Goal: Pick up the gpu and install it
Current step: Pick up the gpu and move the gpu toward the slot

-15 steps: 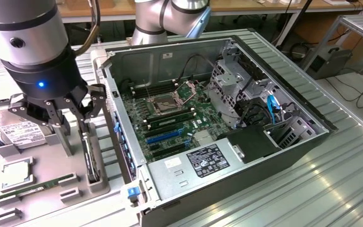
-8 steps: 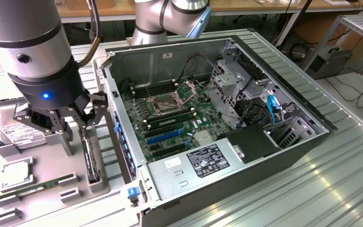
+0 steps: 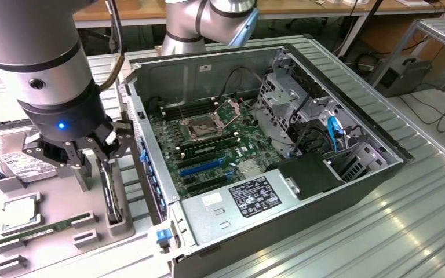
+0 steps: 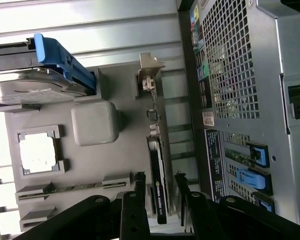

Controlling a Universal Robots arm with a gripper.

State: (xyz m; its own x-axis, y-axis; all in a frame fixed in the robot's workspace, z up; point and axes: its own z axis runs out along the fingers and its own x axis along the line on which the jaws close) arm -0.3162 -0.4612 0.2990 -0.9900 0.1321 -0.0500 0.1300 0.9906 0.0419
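Ribbed table (image 3: 408, 231) is carrying a grey tray (image 3: 60, 197); jaws are hanging apart astride its upright graphics card (image 3: 113, 197); pickup seemingly beginning, needing centred closure.

One gpu (image 3: 113, 200) (image 4: 158, 186), one hard drive (image 3: 15, 160) (image 4: 32, 89) — one computer case (image 3: 178, 76) (image 4: 250, 75).

Single arm (image 3: 41, 52) enters from the exterior view's upper left, base links (image 3: 207, 20) seen further back. Wrist (image 3: 53, 107) points straight down, small blue light (image 3: 62, 125) lit on it. Tool (image 3: 102, 171) hangs vertical and low, dark fingers (image 4: 134, 212) spread with a clear gap between them, tips roughly parallel in the wrist view, probably not clamped on anything
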